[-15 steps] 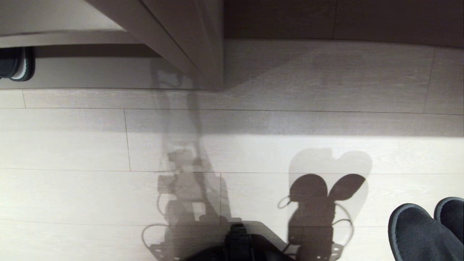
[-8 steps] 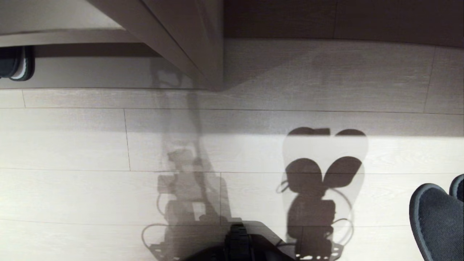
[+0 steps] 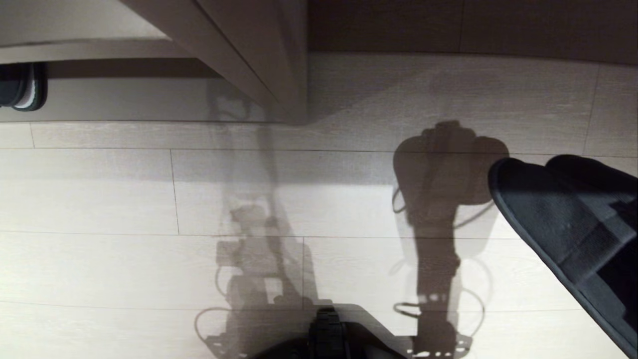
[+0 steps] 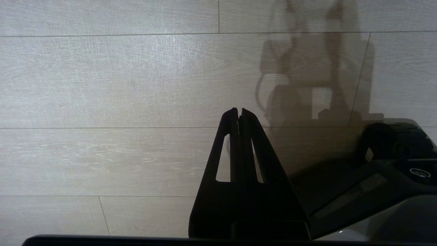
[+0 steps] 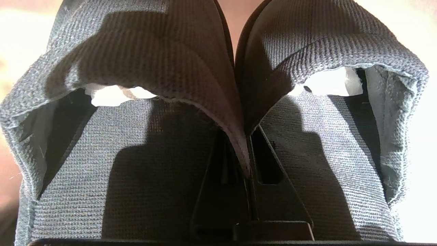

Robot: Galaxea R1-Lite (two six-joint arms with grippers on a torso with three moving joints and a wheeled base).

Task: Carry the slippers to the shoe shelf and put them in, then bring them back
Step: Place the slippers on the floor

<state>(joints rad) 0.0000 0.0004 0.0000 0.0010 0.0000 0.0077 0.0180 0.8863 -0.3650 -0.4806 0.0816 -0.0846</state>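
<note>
The slippers (image 3: 558, 219), dark grey fabric with a lighter rim, hang in the air at the right of the head view, toes pointing toward the far wall. My right gripper (image 5: 246, 147) is shut on the slippers (image 5: 143, 68), pinching the inner edges of both together; the slippers hide it in the head view. The left gripper (image 4: 239, 111) is shut and empty, well above the floor. A pale wood built-in unit (image 3: 259, 60) stands at the far left. I cannot tell which of its openings is the shoe shelf.
Another dark shoe with a whitish sole edge (image 3: 22, 92) sits in the opening left of the unit's upright panel. A dark brown wall base (image 3: 448, 25) runs along the far right. My base (image 3: 326, 329) shows at the near edge, on pale plank floor (image 3: 99, 199).
The right arm has moved the slippers from the bottom right corner down and forward. Their shadow on the floor has slid toward the far wall. The left arm has not moved.
</note>
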